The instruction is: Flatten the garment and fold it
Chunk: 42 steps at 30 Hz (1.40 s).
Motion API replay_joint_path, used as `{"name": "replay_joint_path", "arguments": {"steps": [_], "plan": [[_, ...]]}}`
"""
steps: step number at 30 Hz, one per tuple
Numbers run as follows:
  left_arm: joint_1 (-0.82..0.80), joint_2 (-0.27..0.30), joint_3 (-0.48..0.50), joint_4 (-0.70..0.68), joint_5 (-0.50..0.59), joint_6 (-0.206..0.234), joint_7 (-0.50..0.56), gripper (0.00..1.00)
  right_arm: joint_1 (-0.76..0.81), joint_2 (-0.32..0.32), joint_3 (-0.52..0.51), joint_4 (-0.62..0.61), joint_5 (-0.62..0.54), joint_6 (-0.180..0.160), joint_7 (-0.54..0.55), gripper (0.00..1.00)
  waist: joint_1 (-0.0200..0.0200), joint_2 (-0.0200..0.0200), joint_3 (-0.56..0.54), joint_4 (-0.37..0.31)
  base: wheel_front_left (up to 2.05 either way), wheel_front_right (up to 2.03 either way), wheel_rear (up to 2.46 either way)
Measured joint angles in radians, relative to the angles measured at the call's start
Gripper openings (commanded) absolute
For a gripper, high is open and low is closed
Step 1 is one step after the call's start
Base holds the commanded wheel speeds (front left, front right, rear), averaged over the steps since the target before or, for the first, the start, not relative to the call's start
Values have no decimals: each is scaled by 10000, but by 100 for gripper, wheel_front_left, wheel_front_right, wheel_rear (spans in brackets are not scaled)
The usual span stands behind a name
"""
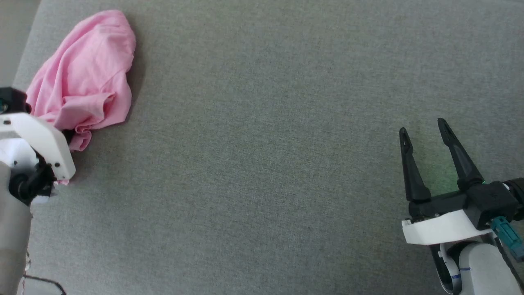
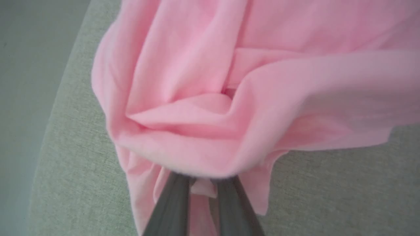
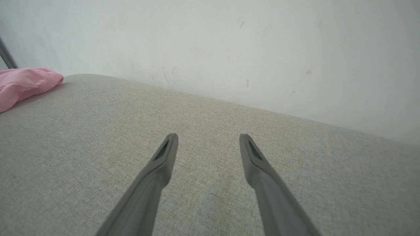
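The garment (image 1: 86, 73), a crumpled light pink cloth, lies bunched at the far left of the grey surface. Its near lower edge meets my left gripper (image 1: 68, 137), whose fingers sit behind the white wrist housing. In the left wrist view the two dark fingers (image 2: 170, 203) stand close together with a fold of the garment (image 2: 203, 82) pinched between them; the cloth drapes over their tips, so the left gripper (image 2: 204, 178) is shut on it. My right gripper (image 1: 423, 129) rests open at the lower right, far from the cloth, nothing between its fingers. The right wrist view shows the right gripper (image 3: 208, 137) open and the garment (image 3: 23, 82) at far left.
The grey fabric surface (image 1: 266, 164) spreads wide between the two arms. Its left edge (image 1: 24, 41) runs just beside the garment, with floor beyond. A pale wall (image 3: 229, 49) rises behind the surface's far edge.
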Motion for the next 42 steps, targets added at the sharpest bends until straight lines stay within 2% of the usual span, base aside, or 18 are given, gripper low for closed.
{"name": "replay_joint_path", "arguments": {"steps": [5,10,14,18,24,29,34,38,42], "plan": [[341,96,25,-54,-84,0,-1662,0,5,0,-19,153,291,0,-2,100,2,0,-580,-8,0,0,0],[296,640,435,-629,-36,-2,-3545,0,172,0,-71,309,629,0,-2,100,0,0,-1400,46,0,0,0],[117,909,598,-1392,236,4,-4759,0,411,0,-159,378,861,0,-4,100,-1,0,-2081,38,0,0,0],[-24,936,598,-2537,510,100,-5436,0,606,0,-224,430,974,0,-4,100,-1,0,-2712,-34,0,0,0],[41,706,443,-4646,744,771,-5545,0,798,2,-190,410,1104,0,-4,100,-3,0,-3446,-389,0,0,0],[845,-56,104,-6569,706,1363,-5311,0,808,-4,-151,330,1139,0,-4,100,-2,0,-3711,-984,0,0,0],[1599,-819,-704,-7883,742,1814,-4893,0,802,0,-222,203,1139,0,-4,100,-1,0,-3722,-1752,0,0,0],[1839,-1358,-1565,-8082,1087,1942,-4646,0,792,-6,-360,115,1149,0,-4,100,0,0,-3586,-2404,0,0,0],[1865,-1881,-2523,-7223,1574,1927,-4481,0,767,-4,-370,75,1281,0,-4,100,0,0,-3345,-3032,0,0,0]]}}
